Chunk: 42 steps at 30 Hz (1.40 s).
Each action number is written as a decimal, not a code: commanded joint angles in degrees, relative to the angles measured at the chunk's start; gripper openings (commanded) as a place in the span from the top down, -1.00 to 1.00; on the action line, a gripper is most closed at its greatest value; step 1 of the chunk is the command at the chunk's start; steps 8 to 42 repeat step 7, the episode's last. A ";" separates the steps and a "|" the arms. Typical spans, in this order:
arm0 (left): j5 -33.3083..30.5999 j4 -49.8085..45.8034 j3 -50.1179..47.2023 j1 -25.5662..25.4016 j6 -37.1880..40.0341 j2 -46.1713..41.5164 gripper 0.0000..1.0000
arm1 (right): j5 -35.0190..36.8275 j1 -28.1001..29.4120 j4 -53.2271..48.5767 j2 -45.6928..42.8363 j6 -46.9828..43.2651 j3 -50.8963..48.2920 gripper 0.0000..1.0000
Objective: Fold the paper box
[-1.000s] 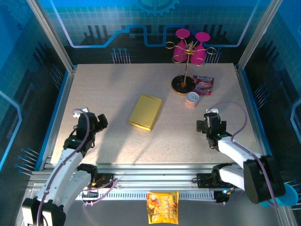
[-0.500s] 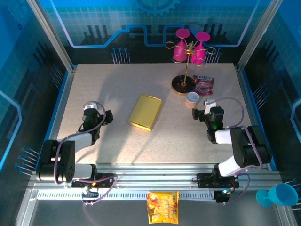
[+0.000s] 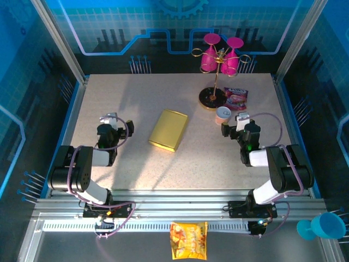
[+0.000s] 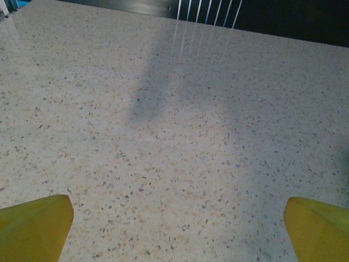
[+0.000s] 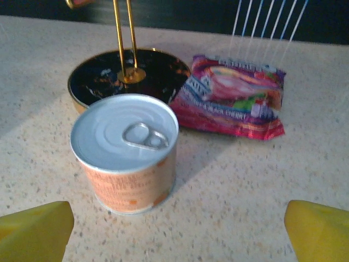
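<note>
The flat, golden-yellow cardboard paper box [image 3: 168, 130] is being carried by the speckled worktop [image 4: 180, 125] near its middle, the left gripper [image 4: 174, 234] and right gripper [image 5: 174, 232] are both being held spread wide and empty, and a sealed pull-tab can [image 5: 126, 153] with an orange label is being faced beside a crinkled pink snack packet [image 5: 232, 95] toward the far right corner.

Paper box [image 3: 168, 130] centre; can [image 3: 222, 115] right, beside stand [image 3: 210, 99].

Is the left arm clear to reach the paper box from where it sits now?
Probably yes. The left gripper stands open beside the paper box, with bare table between them. The can and pink snack packet lie off on the box's other side.
</note>
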 commanded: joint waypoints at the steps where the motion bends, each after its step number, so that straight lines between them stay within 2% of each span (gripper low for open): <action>1: 1.13 3.01 -0.36 0.02 1.04 0.15 -0.99 | -0.63 0.96 1.41 0.22 -2.07 0.27 -0.99; 3: 1.07 2.85 -0.28 0.02 1.13 0.15 -0.99 | -1.19 0.50 -1.61 0.18 -1.50 1.73 -0.99; 5: 1.07 2.89 -0.32 0.02 1.13 0.19 -0.99 | -0.40 0.40 -0.77 0.16 -1.17 1.46 -0.99; 7: 0.69 3.86 -0.93 0.05 0.93 0.07 -0.99 | 1.18 1.71 4.67 0.23 -2.37 -1.19 -1.00; 42: 0.69 3.86 -0.93 0.05 0.93 0.07 -0.99 | 1.18 1.71 4.67 0.23 -2.37 -1.19 -1.00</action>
